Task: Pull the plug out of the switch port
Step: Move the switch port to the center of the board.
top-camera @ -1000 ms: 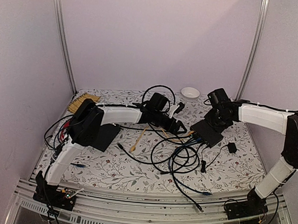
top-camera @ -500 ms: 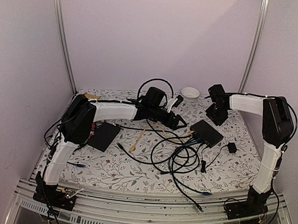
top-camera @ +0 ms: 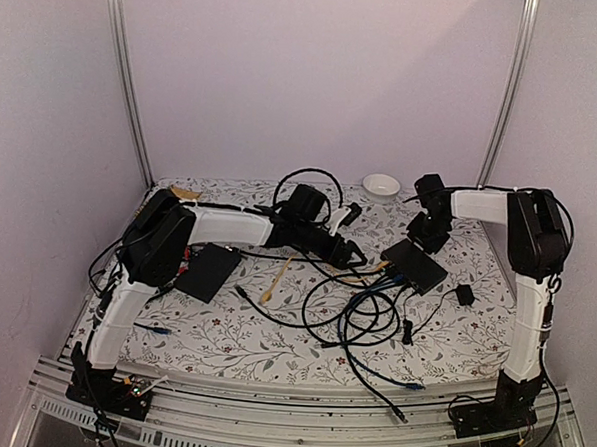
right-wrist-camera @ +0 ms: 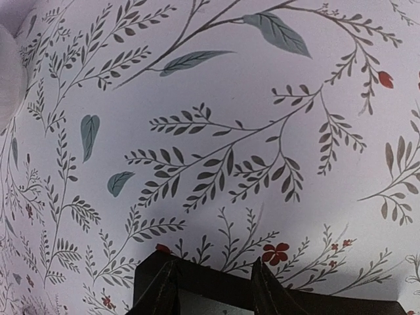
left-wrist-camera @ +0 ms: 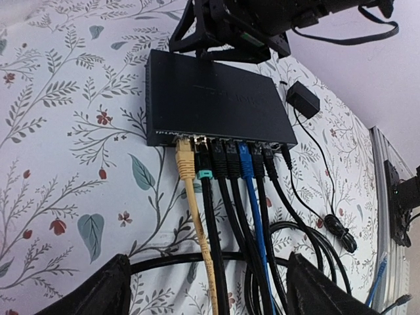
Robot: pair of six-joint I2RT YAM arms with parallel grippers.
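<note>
So the switch (top-camera: 414, 267) sits on the right half of the floral surface (top-camera: 223, 330), flat on its back. The left end effector (top-camera: 356, 255) is just off its socket edge, fingers spread wide with nothing in them. In the left wrist view the switch (left-wrist-camera: 216, 98) is dead ahead and the row of plugs (left-wrist-camera: 226, 161) lines up between the two open fingers (left-wrist-camera: 98, 295), but they're not touching yet. Left to right it's a yellow cable (left-wrist-camera: 197, 230), black ones, then a blue cable (left-wrist-camera: 257, 223) and more black.

The right end effector (top-camera: 419, 239) is right at the switch's far edge, opposite the sockets. Whether it actually touches the casing, I can't tell. Its wrist view shows the fingers (right-wrist-camera: 161, 289) only partway apart, not clamped on anything I can make out.

Room-wise, the socket side is crowded: the cable tangle (top-camera: 359, 317) fans out toward the near edge. A small black adapter (top-camera: 464, 294) sits just right of the switch, and the surface's right edge isn't far past it. The white bowl (top-camera: 382, 185) is near the back wall and the thin black slab (top-camera: 208, 271) is well away on the left.

The switch's long axis runs diagonally, far-left to near-right, sockets facing near-left toward the left arm.
</note>
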